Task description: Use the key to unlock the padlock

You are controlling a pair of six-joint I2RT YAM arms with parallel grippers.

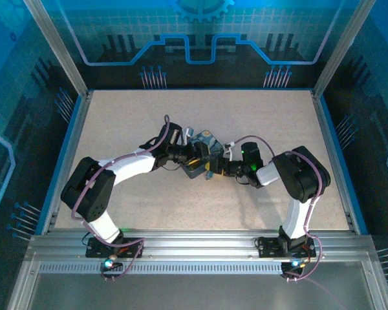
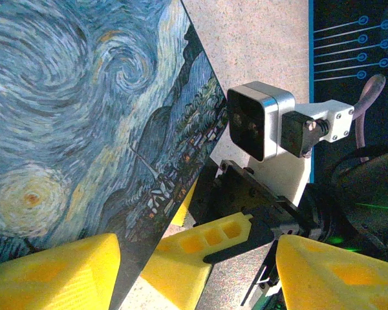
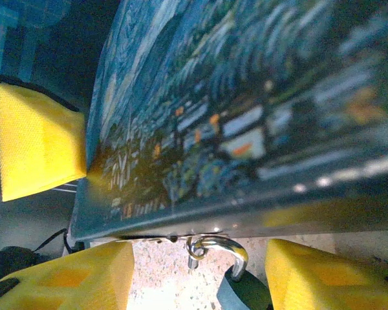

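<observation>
Reaching in from the left side of the speckled worktop (image 1: 258, 116), the left arm (image 1: 129, 165) bends toward the middle. There it meets the right arm (image 1: 297, 174) at a rectangular tin (image 2: 71, 116) painted with a swirling blue-and-yellow night sky. In the left wrist view the left fingers (image 2: 52, 274) stand wide apart and hold nothing. One yellow finger sits right at the tin's long edge, though whether it touches cannot be told. The other is well off to the side, with bare worktop in the gap between them. One of the right fingers (image 2: 200, 248) pokes into that gap, and above it sits the right arm's wrist camera (image 2: 255, 119), a dark-faced box on a white bracket.

In the right wrist view the padlock (image 3: 246, 296) hangs at the tin's lower edge, just above the worktop. Its thin silvery shackle (image 3: 229, 248) is hooked through a small metal clasp (image 3: 194, 248) on the tin. Only the top of its dark body shows, at the bottom of the picture. The right fingers are parted, one on each side of the padlock with a clear gap to it only on the left, and they grip nothing. Further up on the left of that view, one left finger lies against the tin's corner
</observation>
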